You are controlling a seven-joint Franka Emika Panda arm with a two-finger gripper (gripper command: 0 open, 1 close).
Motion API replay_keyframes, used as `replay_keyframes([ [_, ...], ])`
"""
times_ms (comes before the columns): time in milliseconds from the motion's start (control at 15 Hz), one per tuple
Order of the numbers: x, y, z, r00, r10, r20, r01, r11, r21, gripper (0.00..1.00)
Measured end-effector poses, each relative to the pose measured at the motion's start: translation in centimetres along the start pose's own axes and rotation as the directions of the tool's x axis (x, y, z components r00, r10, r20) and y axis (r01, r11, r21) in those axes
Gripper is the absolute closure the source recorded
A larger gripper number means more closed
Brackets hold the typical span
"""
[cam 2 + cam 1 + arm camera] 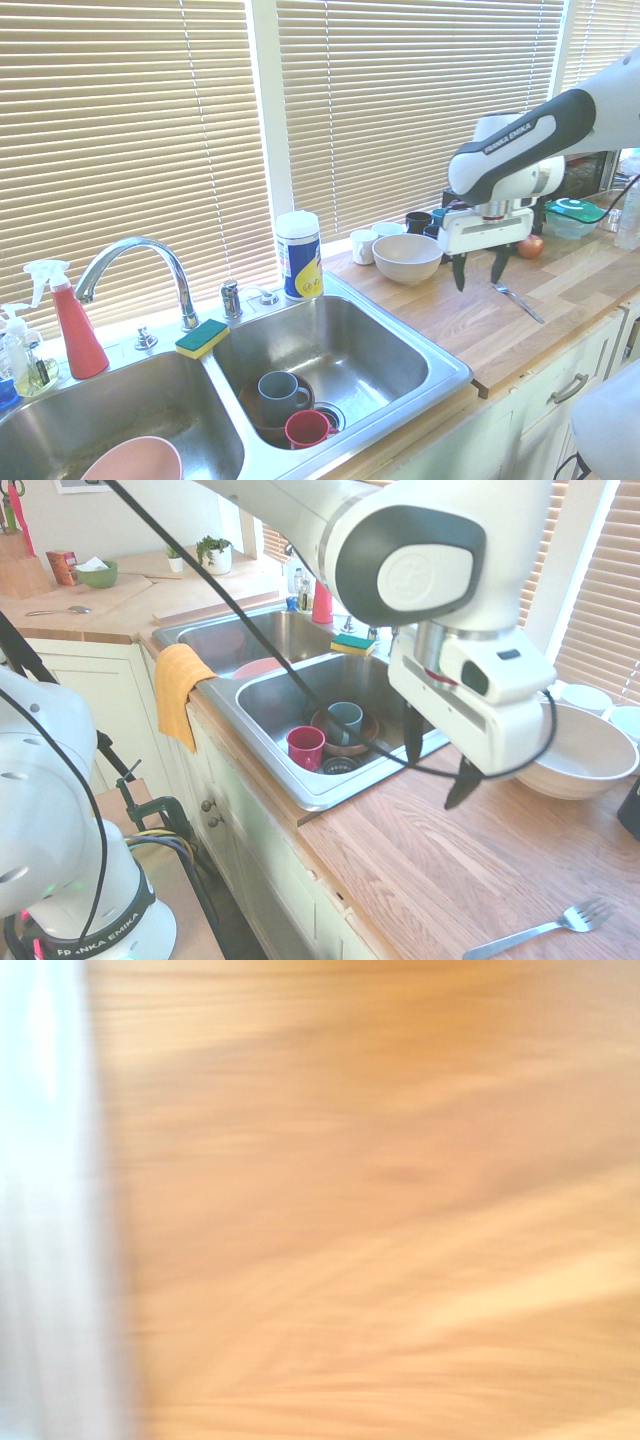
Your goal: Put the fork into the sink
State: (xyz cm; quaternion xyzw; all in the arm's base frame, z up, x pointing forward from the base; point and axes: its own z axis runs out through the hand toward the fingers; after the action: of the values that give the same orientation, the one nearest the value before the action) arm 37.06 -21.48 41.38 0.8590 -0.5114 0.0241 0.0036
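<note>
The end effector (479,274) hangs over the wooden surface (470,850), pointing straight down, its two dark fingers (411,738) spread apart with nothing between them. It is to the right of the sink (395,395) and just beside the big white bowl (407,257), clear of both.

The fork (545,928) lies flat on the surface, near its front edge and well to the right of the sink; in the second exterior view the fork (518,300) lies just below and a little right of the fingertips, untouched.

In the sink's right basin a grey mug (279,390) stands in a brown dish (357,744), with a red cup (307,428) beside it near the drain. A pink bowl (133,462) is in the left basin. The wrist view shows only blurred wood grain with a pale strip along one edge.
</note>
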Motion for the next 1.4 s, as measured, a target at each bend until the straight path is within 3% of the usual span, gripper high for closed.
replay_keyframes([
  [400,4.6,3.0,5.6,0.999,0.035,-0.008,-0.036,0.999,-0.019,0.0],
  [733,7.6,4.6,7.3,0.998,0.056,-0.003,-0.056,0.998,-0.024,0.0],
  [800,8.1,4.6,7.7,0.998,0.062,-0.009,-0.062,0.998,-0.02,1.0],
  [1400,11.2,3.0,10.0,0.998,0.068,-0.013,-0.067,0.998,0.018,1.0],
])
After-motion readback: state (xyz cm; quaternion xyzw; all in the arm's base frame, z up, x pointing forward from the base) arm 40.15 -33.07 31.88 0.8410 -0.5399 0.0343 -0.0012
